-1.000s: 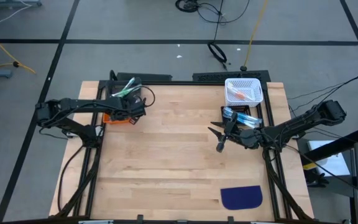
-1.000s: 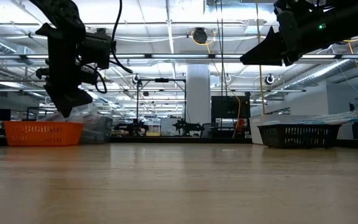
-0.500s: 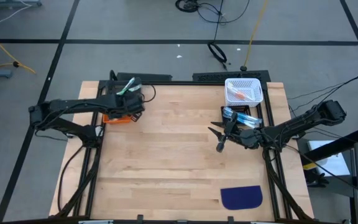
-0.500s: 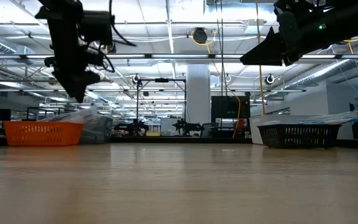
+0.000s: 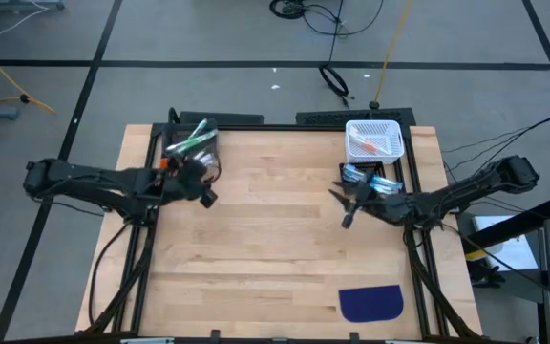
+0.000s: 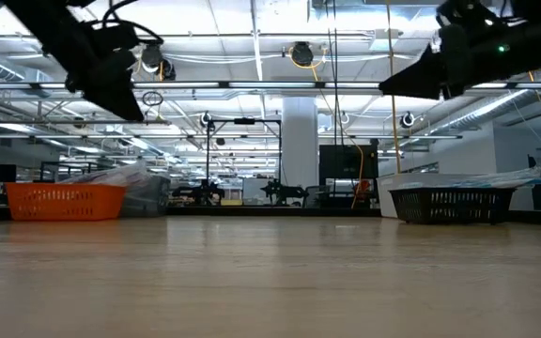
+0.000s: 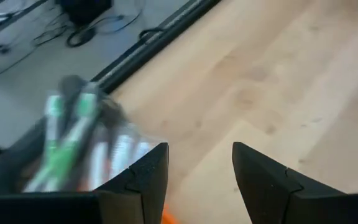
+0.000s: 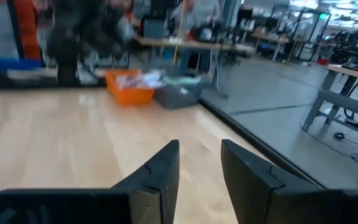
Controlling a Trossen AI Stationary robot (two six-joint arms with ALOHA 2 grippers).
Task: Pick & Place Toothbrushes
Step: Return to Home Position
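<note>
Pale wood planks make up the table (image 5: 275, 248) you are working over, with grey floor and loose cables around it. From above, your left gripper (image 5: 204, 195) hangs over the back left part of the table, near the orange bin (image 5: 164, 164), of which only a sliver shows past the arm. Just behind that, a clear container (image 5: 203, 153) holds green toothbrushes (image 5: 191, 139). Your right gripper (image 5: 342, 207) hangs over the right half, fingers spread with nothing between them, just in front of the black bin (image 5: 359, 172) holding blue toothbrushes (image 5: 375, 182). Behind that, the white bin (image 5: 374, 126) carries a white and pink-orange toothbrush (image 5: 369, 145). A dark blue mat (image 5: 371, 303) lies flat near the front right corner. At table height you see both grippers well above the wood, the left one (image 6: 120, 84) at upper left and the right one (image 6: 411, 83) at upper right. The orange bin (image 6: 64, 200) sits far back on the left, the black bin (image 6: 451, 203) far back on the right. Past your left wrist, the two dark fingers (image 7: 145, 180) stand apart and empty over bare wood, with the green toothbrushes (image 7: 67, 134) blurred beyond them. Past your right wrist, the fingers (image 8: 160, 168) are likewise parted and hold nothing. Across the table you can make out the orange bin (image 8: 129, 87) with the container (image 8: 178, 94) just beside it.
</note>
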